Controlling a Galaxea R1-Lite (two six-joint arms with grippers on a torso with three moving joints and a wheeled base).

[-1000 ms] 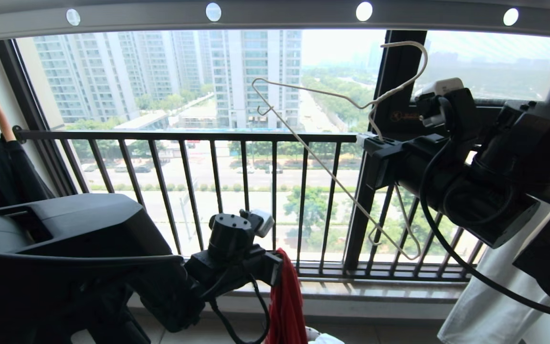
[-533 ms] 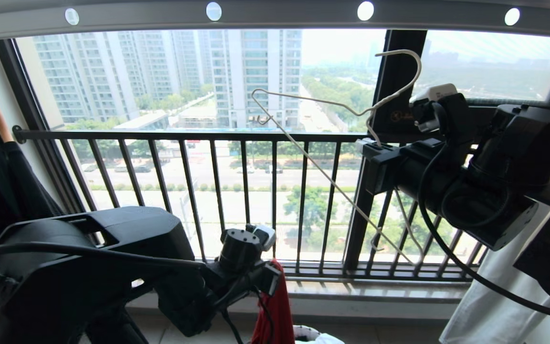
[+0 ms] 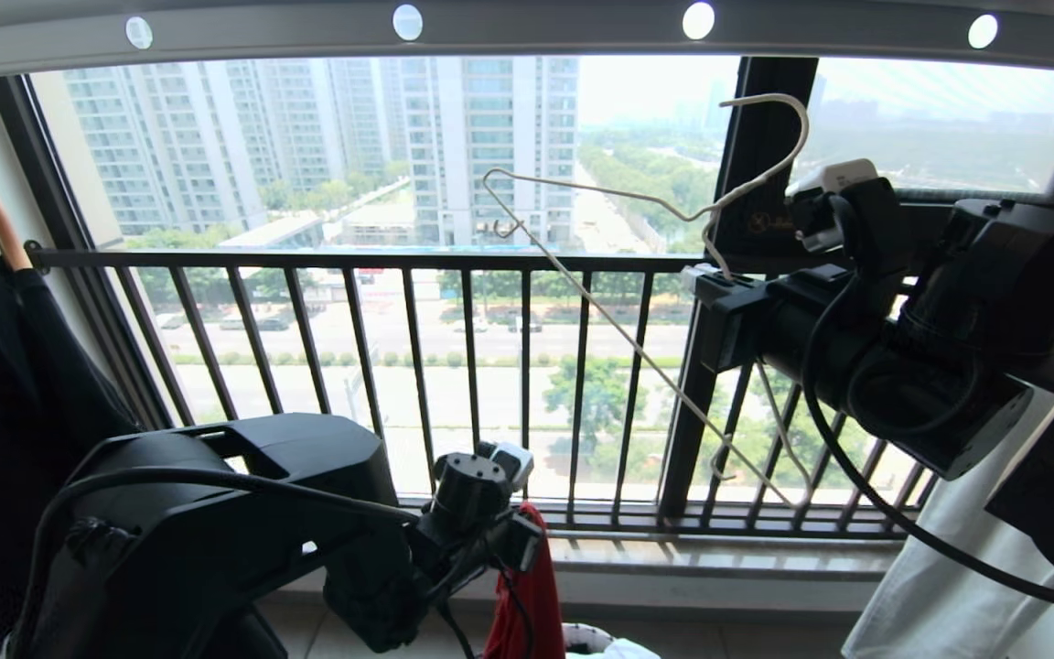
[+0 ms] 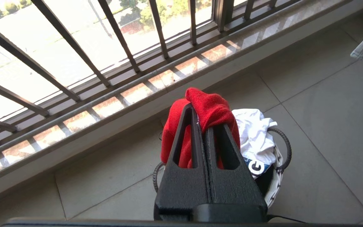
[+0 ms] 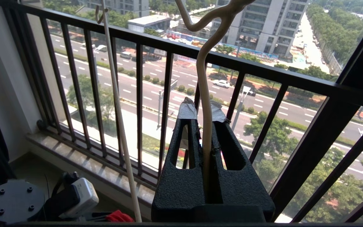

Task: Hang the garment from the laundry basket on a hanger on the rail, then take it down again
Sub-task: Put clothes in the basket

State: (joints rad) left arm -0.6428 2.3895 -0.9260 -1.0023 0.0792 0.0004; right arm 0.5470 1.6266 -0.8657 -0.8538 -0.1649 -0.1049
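Now, shirt and hanger are apart.
I keep left gripper fingers clamped on the garment, right gripper fingers pinching the hanger neck, as the garment goes down towards the basket.

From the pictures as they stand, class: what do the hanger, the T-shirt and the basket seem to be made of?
Hanger: thin bent wire with a twisted neck, matt cream finish, probably a coating over metal.
T-shirt: soft red fabric, fuzzy surface, folds limply over the left gripper.
Basket: white woven rim, black loop handles that look like cord; the fibre cannot be told.
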